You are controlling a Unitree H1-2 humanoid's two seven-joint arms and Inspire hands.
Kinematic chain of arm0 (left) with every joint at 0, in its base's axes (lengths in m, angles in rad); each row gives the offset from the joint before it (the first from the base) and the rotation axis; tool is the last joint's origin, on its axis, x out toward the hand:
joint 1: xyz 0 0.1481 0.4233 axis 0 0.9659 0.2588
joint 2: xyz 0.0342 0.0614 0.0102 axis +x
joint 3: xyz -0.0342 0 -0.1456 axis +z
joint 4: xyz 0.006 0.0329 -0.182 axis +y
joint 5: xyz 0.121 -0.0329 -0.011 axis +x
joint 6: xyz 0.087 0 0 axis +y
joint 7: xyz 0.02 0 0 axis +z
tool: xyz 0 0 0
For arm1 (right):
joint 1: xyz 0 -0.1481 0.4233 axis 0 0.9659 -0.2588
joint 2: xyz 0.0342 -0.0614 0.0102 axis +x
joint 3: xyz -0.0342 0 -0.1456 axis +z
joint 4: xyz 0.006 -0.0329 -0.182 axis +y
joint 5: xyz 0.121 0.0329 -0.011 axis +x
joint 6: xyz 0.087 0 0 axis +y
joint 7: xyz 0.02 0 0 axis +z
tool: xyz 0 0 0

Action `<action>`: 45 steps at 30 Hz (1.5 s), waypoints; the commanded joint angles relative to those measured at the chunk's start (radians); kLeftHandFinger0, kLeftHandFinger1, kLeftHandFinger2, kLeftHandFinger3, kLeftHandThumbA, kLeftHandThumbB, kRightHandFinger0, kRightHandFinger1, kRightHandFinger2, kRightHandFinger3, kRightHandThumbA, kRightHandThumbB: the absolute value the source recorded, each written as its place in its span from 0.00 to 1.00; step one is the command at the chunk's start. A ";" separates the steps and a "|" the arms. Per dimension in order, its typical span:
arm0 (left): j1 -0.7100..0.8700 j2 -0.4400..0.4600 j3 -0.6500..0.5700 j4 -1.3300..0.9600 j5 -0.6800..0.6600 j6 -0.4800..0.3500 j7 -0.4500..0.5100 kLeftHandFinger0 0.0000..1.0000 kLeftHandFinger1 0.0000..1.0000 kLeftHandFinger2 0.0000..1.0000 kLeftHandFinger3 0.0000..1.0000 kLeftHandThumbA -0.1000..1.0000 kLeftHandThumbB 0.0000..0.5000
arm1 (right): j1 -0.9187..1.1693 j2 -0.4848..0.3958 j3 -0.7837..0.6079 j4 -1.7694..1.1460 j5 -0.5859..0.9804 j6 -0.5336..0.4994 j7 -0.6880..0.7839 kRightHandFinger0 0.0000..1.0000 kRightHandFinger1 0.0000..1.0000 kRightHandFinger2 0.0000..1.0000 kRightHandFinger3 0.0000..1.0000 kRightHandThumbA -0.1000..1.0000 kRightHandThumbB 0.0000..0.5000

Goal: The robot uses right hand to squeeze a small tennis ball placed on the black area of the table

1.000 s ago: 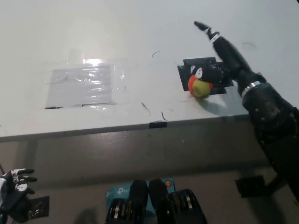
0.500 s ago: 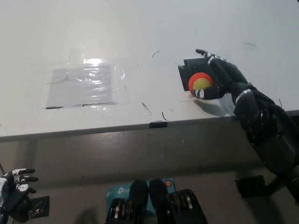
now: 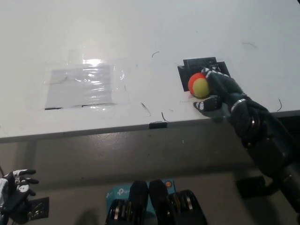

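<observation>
A small orange and yellow-green tennis ball [image 3: 198, 86] lies on the black taped patch [image 3: 199, 66] near the white table's front right. My black right hand [image 3: 219, 90] is open at its right: fingers reach beside its upper right, thumb clear of its near side. The ball's left face shows; the hand hides its right side. My white left hand [image 3: 17, 187] rests low at the lower left, below the table, fingers apart and holding nothing.
A clear shiny film patch [image 3: 82, 86] is taped to the white table [image 3: 140, 37] at the left. The table's front edge [image 3: 158, 124] runs across the middle. A blue box [image 3: 116, 192] lies on the floor below.
A second ago my right hand's fingers stretched out past the ball. They have since come back beside it, still open, and the arm has drawn back toward the table's front edge. The left hand stayed put.
</observation>
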 commanded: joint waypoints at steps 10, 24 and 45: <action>-0.024 0.022 -0.001 -0.025 -0.012 -0.036 -0.032 0.23 0.34 0.47 0.56 0.23 0.36 | -0.094 0.044 -0.041 0.020 0.005 -0.110 -0.047 1.00 1.00 1.00 1.00 0.68 0.88; -0.082 0.036 0.001 -0.032 -0.008 -0.008 -0.028 0.24 0.35 0.53 0.63 0.15 0.25 | -0.152 -0.020 0.073 0.123 -0.109 -0.090 0.045 0.07 0.54 1.00 1.00 0.00 0.00; -0.094 0.058 0.000 -0.039 0.003 -0.016 -0.038 0.23 0.35 0.52 0.57 0.21 0.28 | -0.060 0.007 0.231 0.201 -0.276 -0.204 -0.277 0.00 0.01 0.15 0.32 0.00 0.14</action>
